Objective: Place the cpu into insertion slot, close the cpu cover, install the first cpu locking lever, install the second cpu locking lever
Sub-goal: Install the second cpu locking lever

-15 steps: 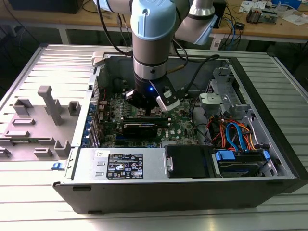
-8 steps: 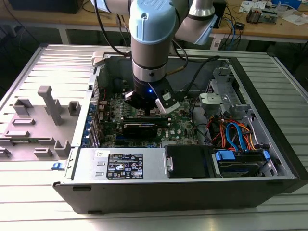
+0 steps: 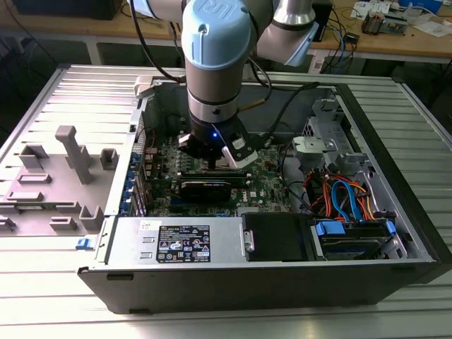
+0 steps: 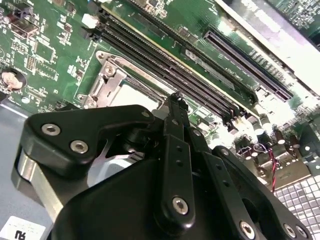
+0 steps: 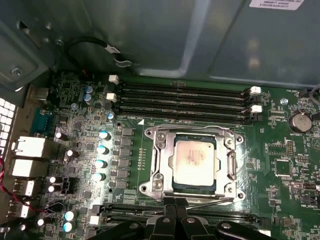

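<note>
A: What did the exterior view show?
B: The arm reached down into the open computer case [image 3: 395, 212], with the gripper [image 3: 215, 159] low over the green motherboard [image 3: 272, 180]. I could not tell there how its fingers stood.

A: And the second wrist view?
B: The gripper's black fingers [image 4: 175, 130] met at a point, clenched with nothing between them, just over the edge of the cpu cover [image 4: 107, 85].

A: The first wrist view?
B: The cpu [image 5: 194, 161], square with a silvery, slightly smudged top, sat in the insertion slot [image 5: 192, 187]. The cpu cover [image 5: 159, 165] lay closed around it as a metal frame. The fingertips [image 5: 176, 212] were pressed together at the frame's near edge, beside a thin lever [image 5: 210, 202].
</note>
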Robot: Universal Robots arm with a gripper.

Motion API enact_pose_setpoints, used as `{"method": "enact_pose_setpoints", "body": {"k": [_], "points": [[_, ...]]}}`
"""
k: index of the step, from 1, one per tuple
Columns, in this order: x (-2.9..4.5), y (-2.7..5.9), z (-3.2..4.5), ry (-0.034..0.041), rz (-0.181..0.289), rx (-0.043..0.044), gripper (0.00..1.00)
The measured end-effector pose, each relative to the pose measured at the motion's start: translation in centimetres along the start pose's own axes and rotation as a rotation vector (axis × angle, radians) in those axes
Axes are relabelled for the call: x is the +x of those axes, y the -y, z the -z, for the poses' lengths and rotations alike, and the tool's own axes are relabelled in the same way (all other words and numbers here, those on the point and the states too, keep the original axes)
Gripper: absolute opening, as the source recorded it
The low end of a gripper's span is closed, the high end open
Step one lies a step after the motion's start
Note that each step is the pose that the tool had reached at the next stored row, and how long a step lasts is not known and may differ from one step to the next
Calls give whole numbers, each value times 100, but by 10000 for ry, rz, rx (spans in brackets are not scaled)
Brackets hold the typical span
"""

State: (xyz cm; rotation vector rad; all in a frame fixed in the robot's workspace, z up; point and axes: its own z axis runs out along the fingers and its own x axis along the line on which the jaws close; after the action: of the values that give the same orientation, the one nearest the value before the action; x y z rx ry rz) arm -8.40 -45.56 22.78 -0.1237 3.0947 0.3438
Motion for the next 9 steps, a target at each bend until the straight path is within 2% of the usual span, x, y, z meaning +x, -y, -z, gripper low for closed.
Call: {"method": "enact_pose_setpoints", "body": {"k": [4, 5, 7, 9], "points": [[62, 57, 12, 1, -3, -7, 11], [102, 55, 12, 2, -1, -20, 11], [166, 52, 12, 8, -4, -102, 11], [163, 51, 10, 11, -4, -130, 11]]}}
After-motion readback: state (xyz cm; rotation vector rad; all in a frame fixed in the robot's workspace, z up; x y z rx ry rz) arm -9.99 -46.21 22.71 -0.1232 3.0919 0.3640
